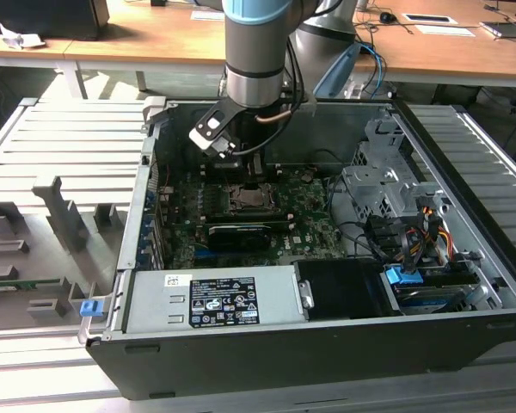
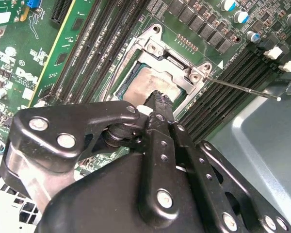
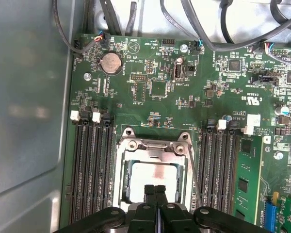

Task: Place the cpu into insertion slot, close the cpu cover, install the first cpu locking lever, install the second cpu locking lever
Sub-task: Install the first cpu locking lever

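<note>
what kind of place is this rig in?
Looks like a robotics lab or test cell: an open PC case sits on a slatted aluminium bench under the robot arm, with wooden desks behind.

An open black computer case (image 1: 327, 361) is set on a grey ribbed bench (image 1: 69, 146). A green board (image 1: 314, 225) is laid flat inside it. A silver box (image 1: 275, 297) with a white sticker (image 1: 211, 301) is fixed along the near wall. A long black card (image 1: 239, 236) is stood just behind the box. Coloured wires (image 1: 430, 228) are bunched at the exterior view's right, near a silver metal cage (image 1: 378, 185). Grey blocks (image 1: 60, 211) are seen at the exterior view's left, and a small blue clip (image 1: 89, 308) near the case corner. In the first wrist view, a round silver battery (image 3: 111, 63), long black slots (image 3: 92, 165) and black wires (image 3: 108, 12) are seen.
</note>
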Robot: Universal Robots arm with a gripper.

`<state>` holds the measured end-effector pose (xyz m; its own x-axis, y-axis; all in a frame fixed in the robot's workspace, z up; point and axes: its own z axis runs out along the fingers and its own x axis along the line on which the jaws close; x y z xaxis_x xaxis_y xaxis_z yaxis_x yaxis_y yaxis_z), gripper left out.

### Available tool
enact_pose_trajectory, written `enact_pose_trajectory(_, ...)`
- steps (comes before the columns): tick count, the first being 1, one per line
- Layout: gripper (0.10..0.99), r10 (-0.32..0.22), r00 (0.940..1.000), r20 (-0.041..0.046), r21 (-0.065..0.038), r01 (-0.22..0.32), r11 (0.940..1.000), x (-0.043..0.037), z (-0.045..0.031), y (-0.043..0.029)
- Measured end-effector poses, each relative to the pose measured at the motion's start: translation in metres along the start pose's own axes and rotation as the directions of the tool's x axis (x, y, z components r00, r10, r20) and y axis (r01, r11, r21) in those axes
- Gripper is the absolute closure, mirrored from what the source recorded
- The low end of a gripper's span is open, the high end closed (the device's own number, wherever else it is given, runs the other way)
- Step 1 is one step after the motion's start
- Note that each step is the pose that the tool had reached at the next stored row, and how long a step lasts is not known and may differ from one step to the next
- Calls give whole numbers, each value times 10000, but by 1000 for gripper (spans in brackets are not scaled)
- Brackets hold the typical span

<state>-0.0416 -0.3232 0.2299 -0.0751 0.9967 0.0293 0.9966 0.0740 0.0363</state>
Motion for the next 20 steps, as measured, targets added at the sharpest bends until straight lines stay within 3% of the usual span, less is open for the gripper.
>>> enact_pose_trajectory(12, 980, 4, 10000, 0, 0, -4, 10000, 2, -57, 2)
enact_pose_trajectory(20, 980, 6, 10000, 1, 0, -6, 10000, 5, -178, 6)
